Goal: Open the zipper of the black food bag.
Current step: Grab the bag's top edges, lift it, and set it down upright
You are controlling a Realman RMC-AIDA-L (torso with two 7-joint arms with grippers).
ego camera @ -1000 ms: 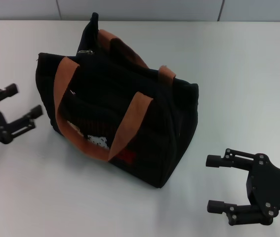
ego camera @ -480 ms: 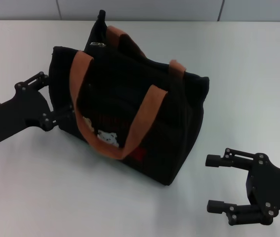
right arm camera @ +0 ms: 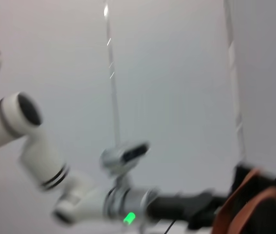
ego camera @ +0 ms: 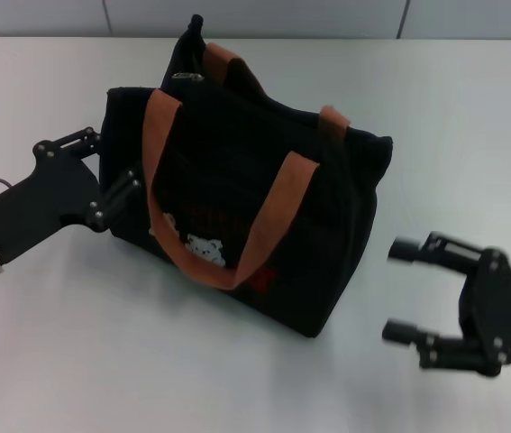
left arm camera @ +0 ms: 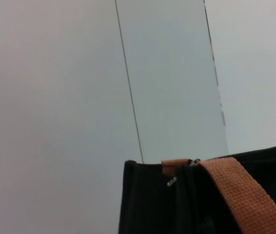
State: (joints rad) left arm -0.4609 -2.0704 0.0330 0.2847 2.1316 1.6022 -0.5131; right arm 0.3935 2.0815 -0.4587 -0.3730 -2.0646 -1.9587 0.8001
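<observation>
The black food bag (ego camera: 237,189) stands upright mid-table, with orange-brown handles and a bear picture (ego camera: 203,246) on its near side. The zipper's silvery pull tab (ego camera: 183,78) lies at the far-left end of the top rim, and it shows again in the left wrist view as a small pull tab (left arm camera: 172,182) beside a handle (left arm camera: 240,195). My left gripper (ego camera: 115,160) is closing, its fingers (ego camera: 86,140) on either side of the bag's left end. My right gripper (ego camera: 404,290) hangs open to the right of the bag, clear of it and holding nothing.
The white table (ego camera: 75,361) runs out on all sides of the bag, and a wall panel (ego camera: 255,16) lines the far edge. The right wrist view shows my left arm (right arm camera: 79,202) with a green light, and the bag's handle (right arm camera: 247,204).
My left gripper swung in from the far left to the bag's left end and the bag slid right and away. In the last half second my right gripper rose and shifted slightly toward the far edge.
</observation>
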